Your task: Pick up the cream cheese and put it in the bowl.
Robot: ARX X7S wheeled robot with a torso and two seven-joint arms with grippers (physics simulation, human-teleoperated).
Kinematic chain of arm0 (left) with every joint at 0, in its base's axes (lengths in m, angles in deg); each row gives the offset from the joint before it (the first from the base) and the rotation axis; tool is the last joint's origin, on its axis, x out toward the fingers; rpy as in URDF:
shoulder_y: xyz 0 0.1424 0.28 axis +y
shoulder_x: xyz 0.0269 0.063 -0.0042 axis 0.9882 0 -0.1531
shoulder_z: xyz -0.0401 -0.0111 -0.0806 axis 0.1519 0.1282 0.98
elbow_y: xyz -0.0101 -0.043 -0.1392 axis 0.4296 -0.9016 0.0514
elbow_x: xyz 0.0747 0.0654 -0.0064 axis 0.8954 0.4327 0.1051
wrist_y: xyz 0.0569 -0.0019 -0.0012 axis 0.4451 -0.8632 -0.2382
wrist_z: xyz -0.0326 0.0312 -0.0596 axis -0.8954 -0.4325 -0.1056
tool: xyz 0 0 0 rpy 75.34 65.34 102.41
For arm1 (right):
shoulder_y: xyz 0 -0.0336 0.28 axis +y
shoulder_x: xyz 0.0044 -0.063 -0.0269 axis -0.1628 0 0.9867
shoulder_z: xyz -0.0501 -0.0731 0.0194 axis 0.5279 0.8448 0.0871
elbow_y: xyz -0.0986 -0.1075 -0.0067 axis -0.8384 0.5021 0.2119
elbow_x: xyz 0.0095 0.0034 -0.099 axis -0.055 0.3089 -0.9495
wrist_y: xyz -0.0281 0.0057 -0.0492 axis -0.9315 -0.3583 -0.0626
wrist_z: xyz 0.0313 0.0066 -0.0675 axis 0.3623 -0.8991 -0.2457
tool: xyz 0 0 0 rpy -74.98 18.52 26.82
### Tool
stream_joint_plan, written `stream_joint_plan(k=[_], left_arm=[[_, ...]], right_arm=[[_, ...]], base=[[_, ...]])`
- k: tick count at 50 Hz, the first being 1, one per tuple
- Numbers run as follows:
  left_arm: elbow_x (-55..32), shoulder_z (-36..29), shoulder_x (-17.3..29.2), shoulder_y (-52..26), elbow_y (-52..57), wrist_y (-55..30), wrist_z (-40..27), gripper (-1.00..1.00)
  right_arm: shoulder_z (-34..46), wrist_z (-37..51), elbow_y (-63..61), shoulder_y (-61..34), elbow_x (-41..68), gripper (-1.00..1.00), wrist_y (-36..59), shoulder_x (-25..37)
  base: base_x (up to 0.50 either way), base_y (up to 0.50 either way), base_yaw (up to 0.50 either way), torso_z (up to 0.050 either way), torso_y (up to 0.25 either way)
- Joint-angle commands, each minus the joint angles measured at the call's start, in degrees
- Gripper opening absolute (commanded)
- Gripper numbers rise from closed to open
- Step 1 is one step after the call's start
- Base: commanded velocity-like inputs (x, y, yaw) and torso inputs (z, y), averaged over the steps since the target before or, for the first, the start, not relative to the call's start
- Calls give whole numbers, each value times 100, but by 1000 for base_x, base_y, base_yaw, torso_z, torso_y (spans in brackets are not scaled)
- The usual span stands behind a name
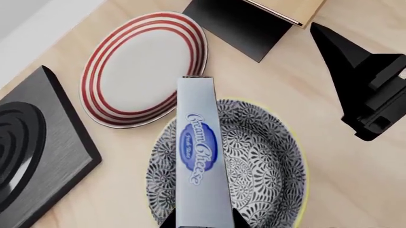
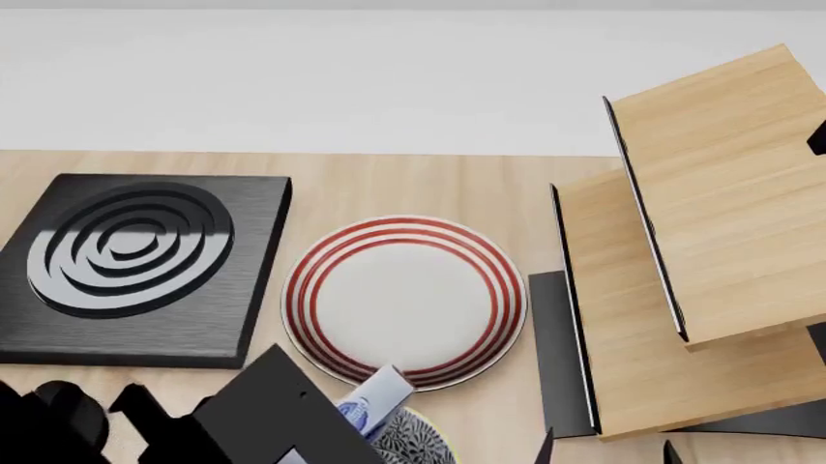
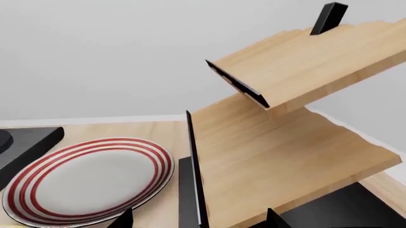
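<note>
The left gripper (image 1: 203, 222), mostly cut off, clamps the cream cheese (image 1: 203, 152) above the bowl (image 1: 266, 156). Only the right gripper's (image 3: 199, 219) fingertips (image 3: 123, 219) show, spread apart and empty.

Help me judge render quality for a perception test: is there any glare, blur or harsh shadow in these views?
Left wrist view: sharp all over, the cream cheese logo readable, only soft shadows under the plate and beside the bowl. Head view: a bright sheen on the burner's rings, no blur. Right wrist view: even, flat light, ragged far shelf edges.
</note>
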Motion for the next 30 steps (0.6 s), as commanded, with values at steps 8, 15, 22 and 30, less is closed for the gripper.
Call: stream_joint_plan(k=[8,15,22,30], left_arm=[[423,-131,-151,101,-153,-13,358,-100],[625,-166,-187,132,-217,-18,537,-100],[821,-242,-208,136,-420,-72,770,-100],[948,-345,-230,132,-719,-88,878,-100]], right_arm=[[6,-26,134,-47,45,100,-46,-7],[8,-16,144,-52,42,100,-59,-2],[8,-34,229,-76,57,100,-87,-7],[2,-35,255,-73,79,100,-116,-8]], base=[[0,0,0,0,0],[0,0,0,0,0],[0,0,0,0,1],[0,0,0,0,0]])
